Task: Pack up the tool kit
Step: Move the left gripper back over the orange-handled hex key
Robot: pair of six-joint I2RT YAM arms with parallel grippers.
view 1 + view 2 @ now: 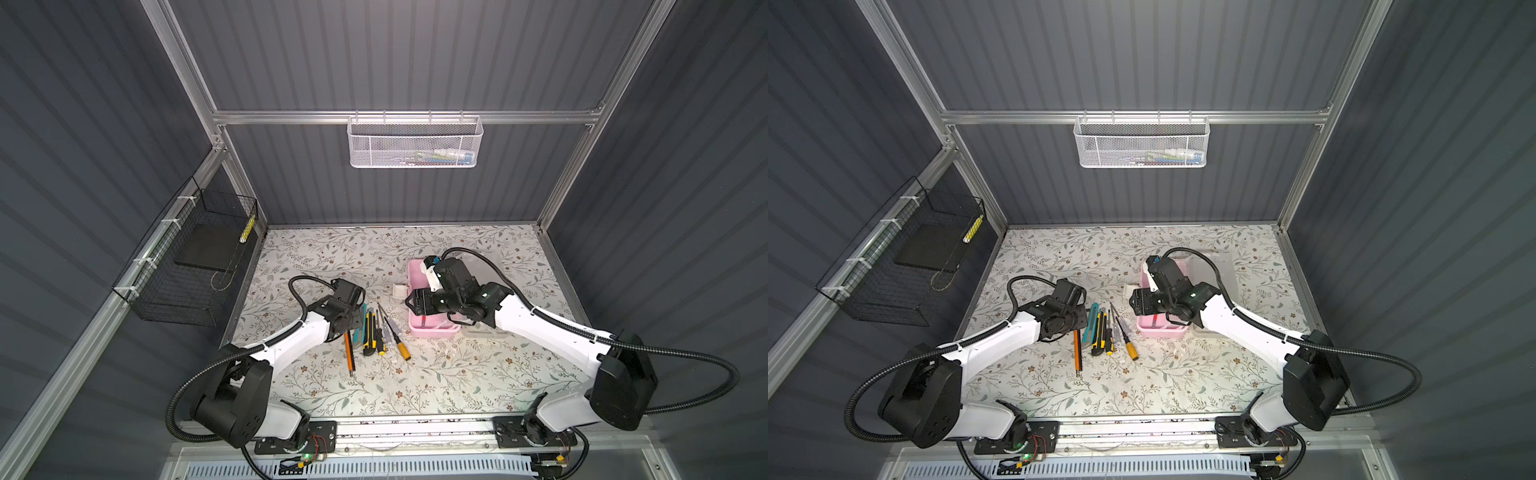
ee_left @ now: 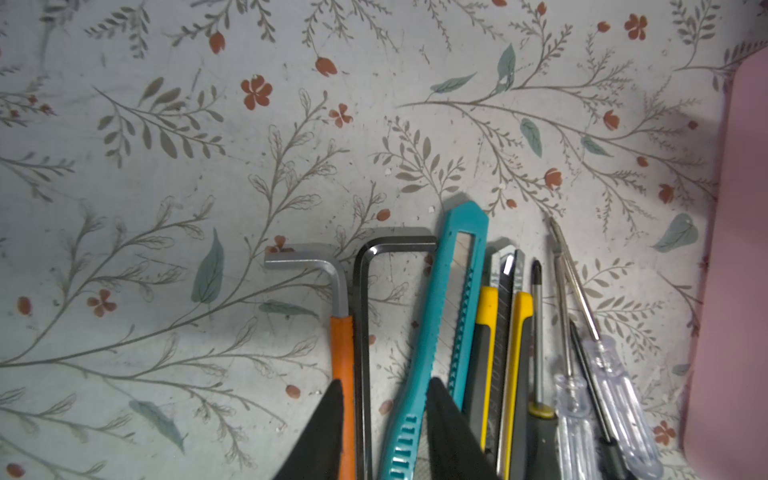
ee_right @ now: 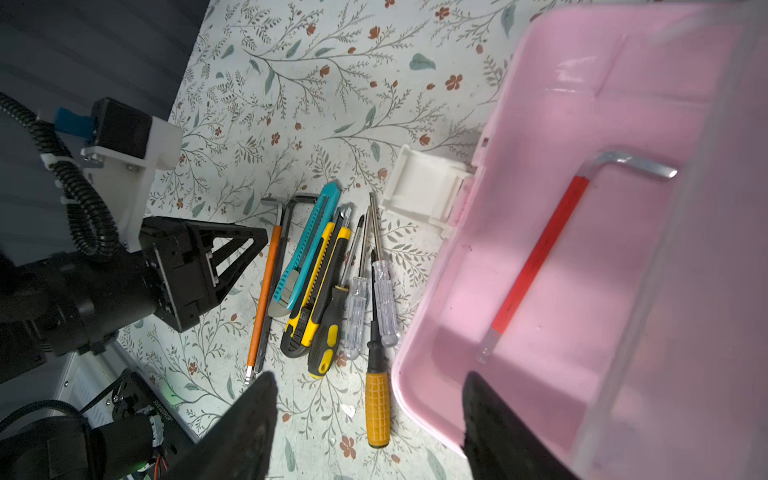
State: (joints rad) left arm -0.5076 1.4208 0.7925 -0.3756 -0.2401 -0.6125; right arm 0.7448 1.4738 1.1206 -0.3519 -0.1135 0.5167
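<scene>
Pink box (image 3: 536, 266) partly beneath right gripper (image 3: 368, 395).

Robot test cell, lab-type. Work surface (image 1: 374, 386) walled in by grey ribbed panels (image 1: 395, 54) on bare aluminium frame (image 1: 291, 117). Left arm (image 1: 286, 340) and right arm (image 1: 540, 328) bolted to rail (image 1: 415, 432) along front edge. Loose wiring (image 1: 318, 446) left exposed there. White mesh basket (image 1: 415, 143) and black wire basket (image 1: 187, 266) hung on frame.

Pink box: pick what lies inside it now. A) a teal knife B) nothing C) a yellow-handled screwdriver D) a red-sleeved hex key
D: in the right wrist view, only a red-sleeved hex key lies on the floor of the pink box.
</scene>
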